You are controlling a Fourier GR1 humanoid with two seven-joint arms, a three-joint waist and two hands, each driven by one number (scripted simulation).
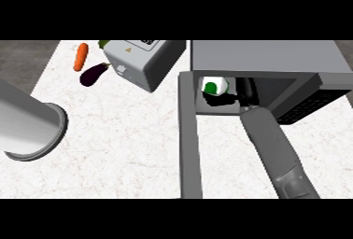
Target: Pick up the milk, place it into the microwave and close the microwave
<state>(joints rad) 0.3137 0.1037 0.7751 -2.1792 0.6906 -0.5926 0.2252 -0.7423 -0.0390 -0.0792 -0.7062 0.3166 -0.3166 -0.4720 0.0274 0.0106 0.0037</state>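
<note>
Your right hand (231, 99) sits inside the microwave (265, 58) at upper right of the frame, fingers curled round the milk (214, 87). You'd judge the bottle light and stiff but crushable, so hold its curved sides. The open door (189, 140) waits below.

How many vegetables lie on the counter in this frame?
3: an orange carrot at the far left, a dark purple eggplant just beside it, and a green vegetable partly hidden behind the toaster. The grey toaster may hide others.

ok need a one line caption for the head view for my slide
Right hand reaches into the open microwave beside the milk; door still open.
</note>
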